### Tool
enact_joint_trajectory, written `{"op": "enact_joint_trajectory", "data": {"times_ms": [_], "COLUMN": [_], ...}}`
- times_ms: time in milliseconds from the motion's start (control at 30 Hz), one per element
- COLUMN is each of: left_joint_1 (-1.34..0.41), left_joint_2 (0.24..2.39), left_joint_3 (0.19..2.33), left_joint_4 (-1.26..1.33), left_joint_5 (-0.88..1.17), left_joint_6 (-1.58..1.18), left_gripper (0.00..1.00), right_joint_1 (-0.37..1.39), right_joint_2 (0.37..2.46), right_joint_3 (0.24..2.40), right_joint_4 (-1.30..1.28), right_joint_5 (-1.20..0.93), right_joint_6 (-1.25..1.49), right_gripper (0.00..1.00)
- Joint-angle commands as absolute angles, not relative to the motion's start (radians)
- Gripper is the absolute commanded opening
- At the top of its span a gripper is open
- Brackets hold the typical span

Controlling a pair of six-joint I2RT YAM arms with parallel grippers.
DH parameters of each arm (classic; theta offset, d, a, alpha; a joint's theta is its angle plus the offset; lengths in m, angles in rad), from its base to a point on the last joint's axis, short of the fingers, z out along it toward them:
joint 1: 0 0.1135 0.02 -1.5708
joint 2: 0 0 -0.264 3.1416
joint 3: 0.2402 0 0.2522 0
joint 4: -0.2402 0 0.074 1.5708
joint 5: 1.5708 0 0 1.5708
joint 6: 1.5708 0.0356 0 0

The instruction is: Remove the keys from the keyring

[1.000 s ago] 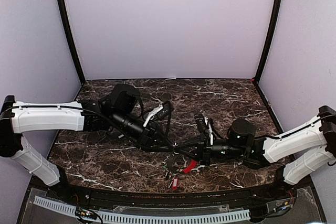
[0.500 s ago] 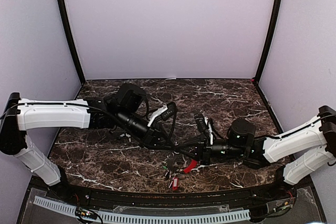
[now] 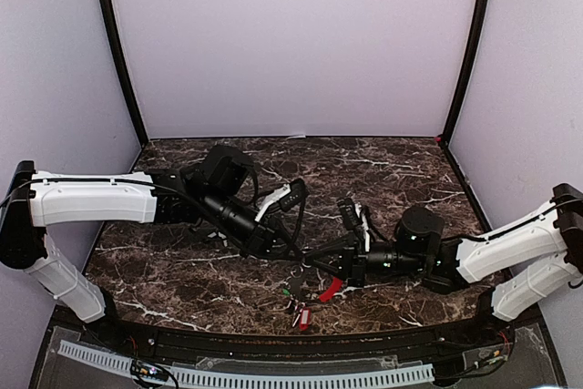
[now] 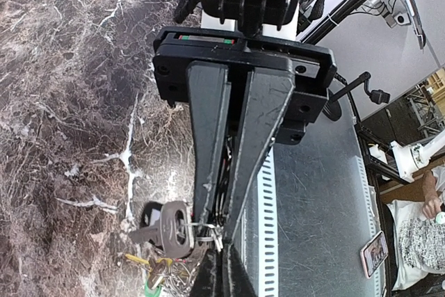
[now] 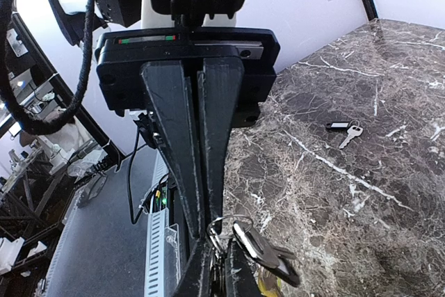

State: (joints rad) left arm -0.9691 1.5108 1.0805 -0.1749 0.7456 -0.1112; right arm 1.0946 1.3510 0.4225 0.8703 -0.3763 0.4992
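Since a second ago the left arm [image 3: 91, 199] has been shifted right and its wrist brought nearer centre. The right arm [image 3: 510, 245] and the small pieces on the table [image 3: 410, 179] are seen where they were.

Keyring [image 5: 223, 225]: a thin silver wire loop, located at the table's near middle, between the two gripper tips. Keys [image 4: 169, 225] are hung from it in a bunch. A plain silver key with a large head is threaded foremost, a dark-headed one sits behind it, and yellow and green heads are lower down. Whether the bunch touches the table cannot be told.

Left gripper [image 4: 217, 262]: jaws closed, fingers pressed together, ring wire pinched at the tips. Right gripper [image 5: 212, 262]: jaws closed likewise, loop caught at the tips, keys fanned out to one side.

Top view: the grippers are met tip to tip, and jaw state cannot be read from there. Only this view shows a red strip [image 3: 330, 291] just beside the right gripper's tip. It also shows a red tag at the bunch's lower end, near the front edge.

The right wrist view and, in part, the top view show a loose key [image 5: 344, 130], all silver with a black tag, laid flat on the table well apart from the bunch.
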Motion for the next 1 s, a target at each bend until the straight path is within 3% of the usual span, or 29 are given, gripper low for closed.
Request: {"op": "enact_joint_trajectory", "data": {"times_ms": [0,67,133,367,733,967], "left_joint_1": [-0.974,-0.974,-0.973,-0.973,-1.002,-1.032], "left_joint_2": [1.479,1.467,1.461,1.466,1.535,1.577], "left_joint_3": [1.095,1.099,1.108,1.175,1.287,1.318], "left_joint_4": [-0.184,-0.194,-0.217,-0.313,-0.415,-0.446], "left_joint_5": [0.759,0.751,0.751,0.862,1.033,1.082], "left_joint_6": [-0.084,-0.066,-0.046,0.015,0.032,0.042], "left_gripper": [0.0,0.0,0.0,0.0,0.0,0.0], "right_joint_1": [1.092,1.092,1.091,1.071,1.055,1.055], "right_joint_2": [1.315,1.288,1.249,1.063,1.086,1.124], "right_joint_3": [0.393,0.379,0.366,0.332,0.46,0.51], "right_joint_4": [0.974,0.987,0.985,0.891,0.701,0.721], "right_joint_5": [-0.361,-0.363,-0.365,-0.353,-0.584,-0.706], "right_joint_6": [0.491,0.481,0.46,0.338,0.151,0.095], "right_gripper": [0.15,0.34,0.44,0.61,0.55,0.41]}}
